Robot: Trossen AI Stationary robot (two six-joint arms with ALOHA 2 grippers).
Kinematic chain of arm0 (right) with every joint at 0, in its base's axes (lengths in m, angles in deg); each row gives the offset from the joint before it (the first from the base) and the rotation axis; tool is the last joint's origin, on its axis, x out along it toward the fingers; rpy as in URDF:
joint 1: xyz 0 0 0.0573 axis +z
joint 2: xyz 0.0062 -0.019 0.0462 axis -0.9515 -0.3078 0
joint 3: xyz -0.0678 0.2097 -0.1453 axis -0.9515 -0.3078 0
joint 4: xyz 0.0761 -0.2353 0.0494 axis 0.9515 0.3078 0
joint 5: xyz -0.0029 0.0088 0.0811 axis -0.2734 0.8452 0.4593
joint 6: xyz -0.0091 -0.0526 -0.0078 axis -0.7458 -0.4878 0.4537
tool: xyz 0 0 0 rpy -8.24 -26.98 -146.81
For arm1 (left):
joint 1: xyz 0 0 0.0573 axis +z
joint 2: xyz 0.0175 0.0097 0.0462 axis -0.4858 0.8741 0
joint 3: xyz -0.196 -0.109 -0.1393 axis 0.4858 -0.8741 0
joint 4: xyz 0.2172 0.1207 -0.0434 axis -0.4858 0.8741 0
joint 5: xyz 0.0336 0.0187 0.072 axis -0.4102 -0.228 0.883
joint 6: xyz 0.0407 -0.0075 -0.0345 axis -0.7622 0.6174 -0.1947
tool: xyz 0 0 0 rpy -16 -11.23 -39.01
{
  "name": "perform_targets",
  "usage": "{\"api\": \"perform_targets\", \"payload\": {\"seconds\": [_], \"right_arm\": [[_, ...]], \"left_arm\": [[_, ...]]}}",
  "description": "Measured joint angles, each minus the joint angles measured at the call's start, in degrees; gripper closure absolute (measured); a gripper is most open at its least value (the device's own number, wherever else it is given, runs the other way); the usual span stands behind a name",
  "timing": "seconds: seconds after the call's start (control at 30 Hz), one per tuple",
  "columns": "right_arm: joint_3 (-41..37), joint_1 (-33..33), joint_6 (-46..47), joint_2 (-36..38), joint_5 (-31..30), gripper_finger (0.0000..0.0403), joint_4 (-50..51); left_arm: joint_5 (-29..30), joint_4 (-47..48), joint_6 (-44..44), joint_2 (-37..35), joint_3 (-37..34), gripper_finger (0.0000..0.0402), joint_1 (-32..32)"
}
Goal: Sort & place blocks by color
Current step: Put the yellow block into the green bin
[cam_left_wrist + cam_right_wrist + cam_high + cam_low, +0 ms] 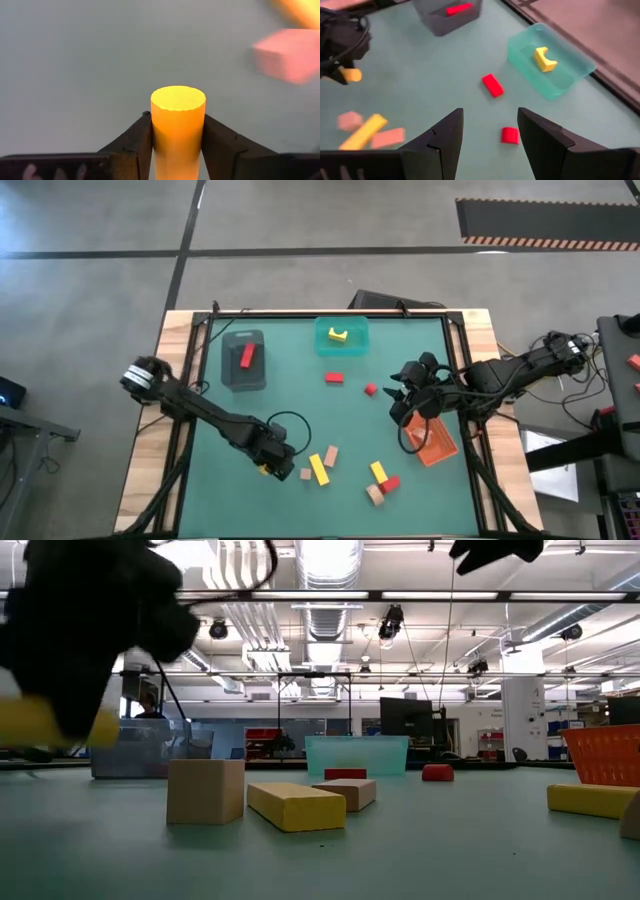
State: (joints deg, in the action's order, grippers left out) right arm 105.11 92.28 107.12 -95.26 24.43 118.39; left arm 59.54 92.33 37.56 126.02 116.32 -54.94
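My left gripper (268, 462) is near the table's front left and is shut on a yellow cylinder block (178, 125). Just right of it lie a tan cube (305, 474), a yellow bar (319, 469) and a tan block (330, 455). Farther right lie a yellow block (378, 472), a red block (390, 484) and a tan block (374, 494). Two red blocks (334, 378) (371, 389) lie mid-table. My right gripper (490, 135) hangs open above the table by the orange bin (435, 442). My left gripper pinches the yellow cylinder between its two fingers (139, 137), which lie on its curved sides (159, 130). The cylinder lies level across the fingers, and its round end face (178, 98) sticks out from between the fingertips. In the low view the cylinder (50, 720) is lifted clear of the table.
A grey bin (243, 360) at the far left holds a red block (247, 355). A teal bin (341, 335) at the far middle holds a yellow block (338, 335). The orange bin stands at the right edge. Green mat lies between the bins and the near blocks.
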Motion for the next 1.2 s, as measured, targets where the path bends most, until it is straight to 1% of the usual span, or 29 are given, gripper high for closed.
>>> {"api": "perform_targets", "payload": {"seconds": [0.07,0.17,0.27,0.43,0.53,0.6,0.77,0.87,0.97,1.07,1.2], "right_arm": [[1.65,0.02,-0.16,0.04,0.73,0.0225,-0.02],[4.4,0.0,-1.61,0.2,0.7,0.0225,-0.3],[6.62,-0.11,-4.4,0.33,-0.94,0.0225,-2.66],[8.05,-0.11,-10.0,0.28,-1.16,0.0225,-12.02],[7.69,-0.11,-12.92,0.28,-1.08,0.0225,-19.24],[7.42,-0.11,-15.02,0.24,-0.96,0.0225,-23.61],[6.92,-0.11,-21.66,0.2,-0.56,0.0225,-34.82],[6.76,-0.13,-26.16,0.19,1.88,0.0225,-41.34],[6.74,-0.11,-29.8,0.17,5.05,0.0225,-47.68],[7.02,-0.11,-33.38,-0.13,8.95,0.0225,-51.89],[7.11,-0.11,-38.24,-1.72,9.82,0.0225,-56.69]], "left_arm": [[0.71,0.43,-2.13,-3.46,0.42,0.0287,-0.02],[3.51,0.4,-7.46,-8.92,1.6,0.0287,0.12],[7.22,0.25,-13.7,-14.21,3.36,0.0287,0.82],[16.94,-1.12,-22.21,-21.26,6.05,0.0287,3.16],[22.14,-5.87,-29.04,-24.25,6.65,0.0287,4.6],[24.6,-11.17,-34.56,-25.91,6.57,0.0287,5.35],[26.02,-23.12,-47.86,-28.04,6.35,0.0287,6.72],[26.03,-27.82,-55.67,-28.23,6.33,0.0287,7.38],[26.0,-31.61,-59.16,-28.17,6.31,0.0287,8.3],[26.07,-35.47,-61.73,-27.89,6.31,0.0287,8.57],[25.98,-40.33,-64.05,-27.44,6.29,0.0287,8.55]]}}
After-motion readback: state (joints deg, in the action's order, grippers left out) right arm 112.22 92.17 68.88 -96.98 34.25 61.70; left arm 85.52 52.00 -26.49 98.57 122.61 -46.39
